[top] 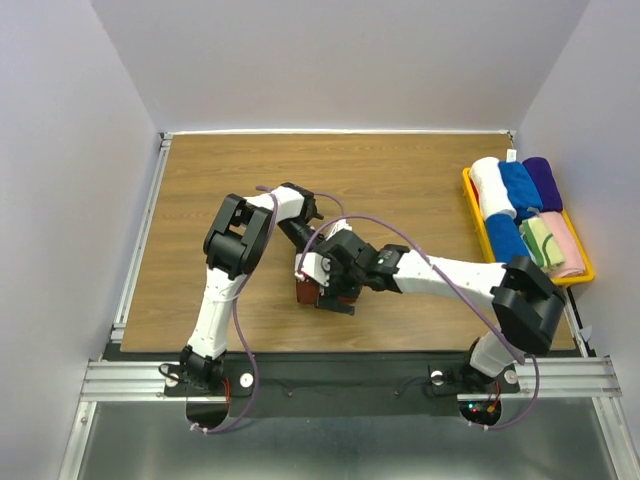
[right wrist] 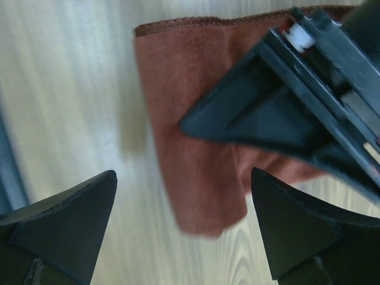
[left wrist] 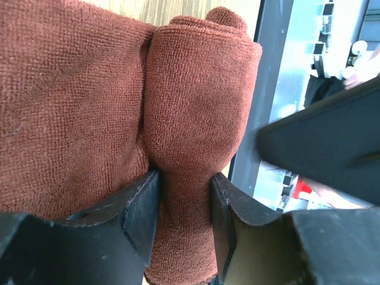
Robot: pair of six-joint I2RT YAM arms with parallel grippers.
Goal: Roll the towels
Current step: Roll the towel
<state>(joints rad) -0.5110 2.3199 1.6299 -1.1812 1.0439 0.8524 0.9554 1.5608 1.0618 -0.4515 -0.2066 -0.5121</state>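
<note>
Standing beside the wooden table (top: 400, 180), I saw a plain rust-brown cloth towel (top: 306, 291) lying near the front edge, about in the middle, between the two arms. One side of this rust-brown towel was turned into a thick roll, and the other side lay flat on the wood. The left gripper (left wrist: 184, 179) was closed on that roll: its two black fingers (left wrist: 139, 208) pressed the soft cloth from both sides, and the roll looked thinner where they squeezed it. The right gripper (right wrist: 183, 173) hung just over the flat part with its jaws wide apart, holding nothing, and the tip of the left gripper was between it and the cloth. At the right edge of the table stood a yellow plastic tray (top: 477, 212) with several rolled towels. The cream towel with green patches (top: 538, 240) lay rolled inside it, between a blue roll (top: 505, 240) and a pink roll (top: 566, 250).
</note>
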